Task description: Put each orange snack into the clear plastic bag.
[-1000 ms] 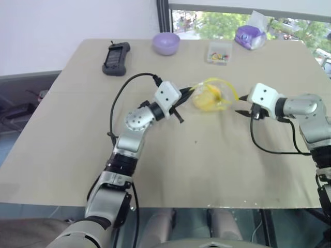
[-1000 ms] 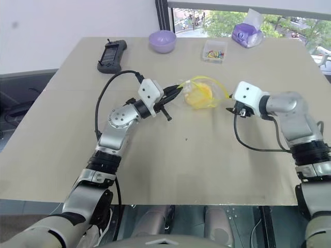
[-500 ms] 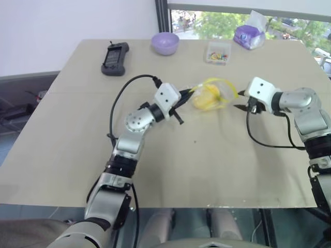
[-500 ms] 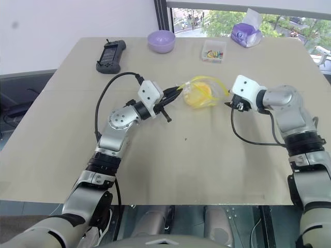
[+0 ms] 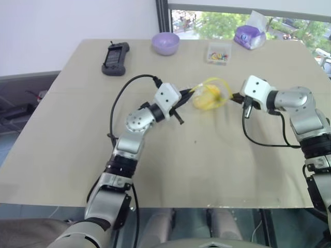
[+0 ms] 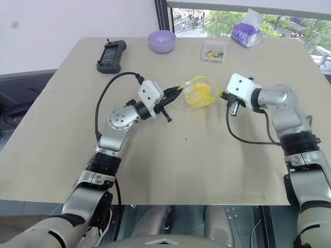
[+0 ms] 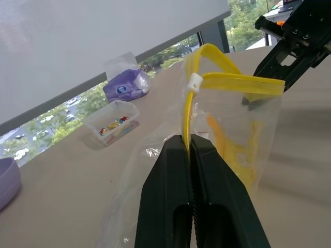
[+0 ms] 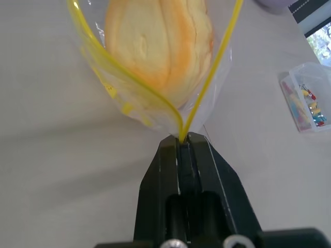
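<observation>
At table centre, between the two arms: clear plastic bag (image 5: pixel 209 96) held up off the beige tabletop (image 5: pixel 196 155), spread from end to end. Contained one orange snack (image 8: pixel 158 46), already inside, resting against the lower film. Noted no further loose snack on the surface; task judged close to complete.

Left gripper (image 7: pixel 190 147) clamped shut on the yellow seal strip (image 7: pixel 232 80) at the bag's left end, beside the white slider. Right gripper (image 8: pixel 182 140) likewise pinched shut on the strip at the opposite corner, where both yellow lips converged into the jaws. Long axis of the seal ran straight from one set of jaws to the other, mouth bowed open between them. Neither arm nearer than the other; each in contact with its own end. Any coming closing move judged to depend on keeping that strip taut along this line.

Further back on the table, well apart from the bag: black handheld controller (image 5: pixel 115 58), lilac bowl (image 5: pixel 165 43), purple-and-white packet (image 5: pixel 250 36), small clear box of coloured bits (image 5: pixel 219 52). Beyond the far edge: window with greenery outside; white wall alongside.
</observation>
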